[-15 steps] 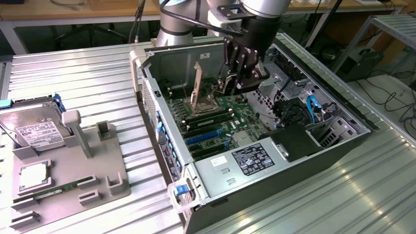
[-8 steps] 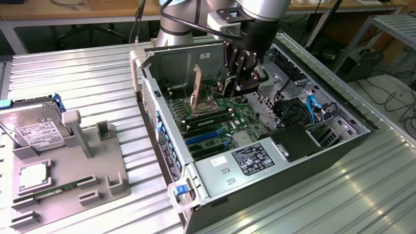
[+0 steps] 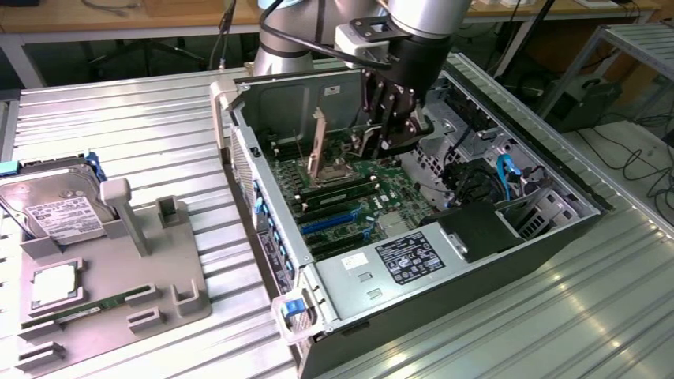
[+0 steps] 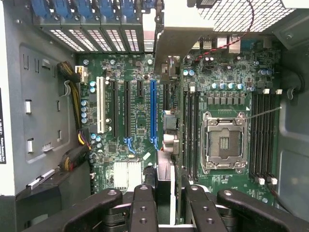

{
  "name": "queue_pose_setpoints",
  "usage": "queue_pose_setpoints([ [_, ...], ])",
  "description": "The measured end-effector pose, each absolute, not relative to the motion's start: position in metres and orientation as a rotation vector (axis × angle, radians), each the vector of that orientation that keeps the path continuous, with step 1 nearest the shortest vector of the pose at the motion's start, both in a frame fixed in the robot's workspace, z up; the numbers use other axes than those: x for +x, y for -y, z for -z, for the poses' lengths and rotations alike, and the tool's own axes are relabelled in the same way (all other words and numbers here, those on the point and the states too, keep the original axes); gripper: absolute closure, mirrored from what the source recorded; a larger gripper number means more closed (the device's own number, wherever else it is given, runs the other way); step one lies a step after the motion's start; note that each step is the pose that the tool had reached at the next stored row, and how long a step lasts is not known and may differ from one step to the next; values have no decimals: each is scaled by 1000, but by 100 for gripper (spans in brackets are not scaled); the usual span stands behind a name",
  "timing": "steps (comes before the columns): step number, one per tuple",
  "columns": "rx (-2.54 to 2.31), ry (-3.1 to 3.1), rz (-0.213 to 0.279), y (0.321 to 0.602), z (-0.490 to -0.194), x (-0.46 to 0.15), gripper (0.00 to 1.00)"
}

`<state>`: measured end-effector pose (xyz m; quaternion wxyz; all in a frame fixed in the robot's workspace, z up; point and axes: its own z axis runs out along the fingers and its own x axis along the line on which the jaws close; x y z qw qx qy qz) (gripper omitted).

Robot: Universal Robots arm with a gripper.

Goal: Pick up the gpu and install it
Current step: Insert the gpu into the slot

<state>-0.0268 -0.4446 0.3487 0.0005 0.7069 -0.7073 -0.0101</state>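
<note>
Open computer case [image 3: 421, 237] on ribbed counter [image 3: 126, 142], motherboard [image 4: 145, 116] exposed. End effector [image 3: 392, 130] inside case, pinching card [image 4: 166, 72] (gpu, edge-on, bracket toward rear slot openings) above motherboard beside blue slot [image 4: 153, 113]. Judgement: keep card upright, align edge with slot, press evenly, avoid memory sockets [image 4: 190, 130].

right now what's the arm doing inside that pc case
The gripper hangs inside the open computer case, above the motherboard. It holds the gpu edge-on between its fingers, with the card's silver bracket toward the rear slot covers. The card is over the board between the blue expansion slot and the empty CPU socket, not yet seated. Outside the case, a hard drive sits in a grey parts holder.
</note>
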Motion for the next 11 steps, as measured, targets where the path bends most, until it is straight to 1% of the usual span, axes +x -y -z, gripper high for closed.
queue_pose_setpoints([
  [11,2220,2221,32,445,-342,-27,72],
])
